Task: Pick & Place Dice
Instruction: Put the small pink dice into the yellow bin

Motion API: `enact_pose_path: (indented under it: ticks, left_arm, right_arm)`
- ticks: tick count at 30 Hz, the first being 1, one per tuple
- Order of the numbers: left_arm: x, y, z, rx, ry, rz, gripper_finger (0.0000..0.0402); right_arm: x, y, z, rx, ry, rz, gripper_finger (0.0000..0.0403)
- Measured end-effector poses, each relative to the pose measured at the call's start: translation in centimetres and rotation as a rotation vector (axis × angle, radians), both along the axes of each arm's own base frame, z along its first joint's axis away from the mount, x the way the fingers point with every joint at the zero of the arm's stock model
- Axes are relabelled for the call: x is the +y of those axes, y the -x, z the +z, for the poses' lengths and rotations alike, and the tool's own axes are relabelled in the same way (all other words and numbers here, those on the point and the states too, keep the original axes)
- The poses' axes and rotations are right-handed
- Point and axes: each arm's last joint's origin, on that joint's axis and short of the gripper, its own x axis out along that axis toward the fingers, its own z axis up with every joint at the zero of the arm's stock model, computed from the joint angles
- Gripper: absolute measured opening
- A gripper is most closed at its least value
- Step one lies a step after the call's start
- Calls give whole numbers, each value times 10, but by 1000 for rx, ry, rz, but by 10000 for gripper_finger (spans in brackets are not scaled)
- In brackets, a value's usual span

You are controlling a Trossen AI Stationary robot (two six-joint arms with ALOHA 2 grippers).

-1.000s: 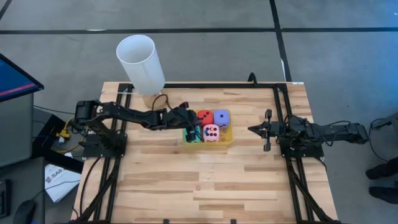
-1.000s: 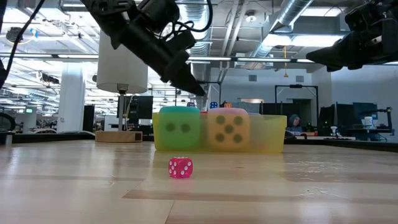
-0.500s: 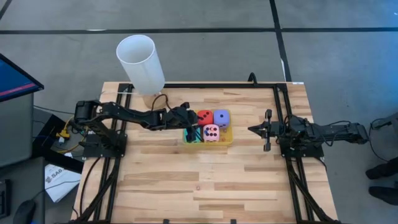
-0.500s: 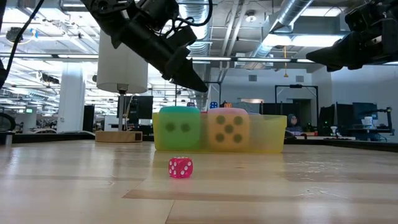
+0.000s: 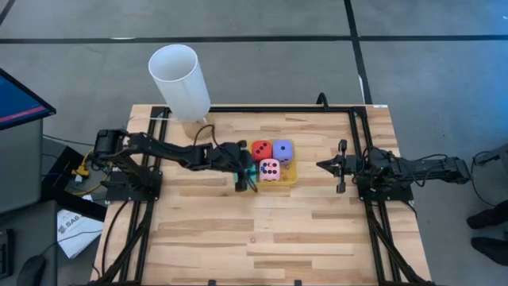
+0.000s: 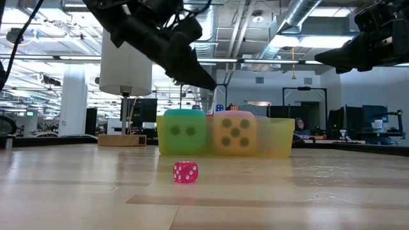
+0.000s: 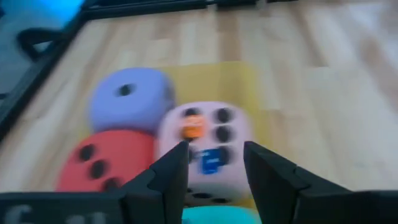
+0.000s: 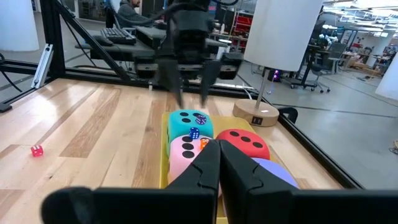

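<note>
The left gripper (image 5: 248, 183) hangs above the cyan die (image 8: 189, 125), fingers parted and holding nothing. All four big dice sit in the yellow tray (image 5: 290, 176): red (image 5: 261, 149) at 1 o'clock of cyan, purple (image 5: 282, 149) at 1 of pink (image 5: 270, 169). The right gripper (image 5: 322, 165) waits at the tray's 3 o'clock, pinched together.

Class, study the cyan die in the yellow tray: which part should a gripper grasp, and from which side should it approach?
From above. The cyan die sits in a corner of the tray, with the pink die and red die beside two faces, so probably pinch its upper edges, just above the rim.
</note>
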Motion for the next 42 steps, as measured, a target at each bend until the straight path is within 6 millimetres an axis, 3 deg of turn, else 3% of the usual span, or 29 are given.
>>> enact_pose_path:
  ticks: [12, 18, 28, 36, 42]
  left_arm:
    - [-94, 6, 0, 0, 37, -339, 108]
    - [-126, 11, -11, 33, -14, -462, 108]
    - [-143, -3, -77, 144, -31, -504, 112]
    - [-145, -4, -67, 90, 16, -546, 183]
    - [-153, 0, -75, 130, 23, -580, 233]
  right_arm:
    - [0, 0, 0, -1, 0, 0, 1]
    - [0, 0, 1, -8, 0, 0, 1]
    - [0, 0, 1, -8, -8, -1, 1]
    - [0, 0, 1, -6, -8, -1, 1]
    - [0, 0, 1, -9, -12, 0, 1]
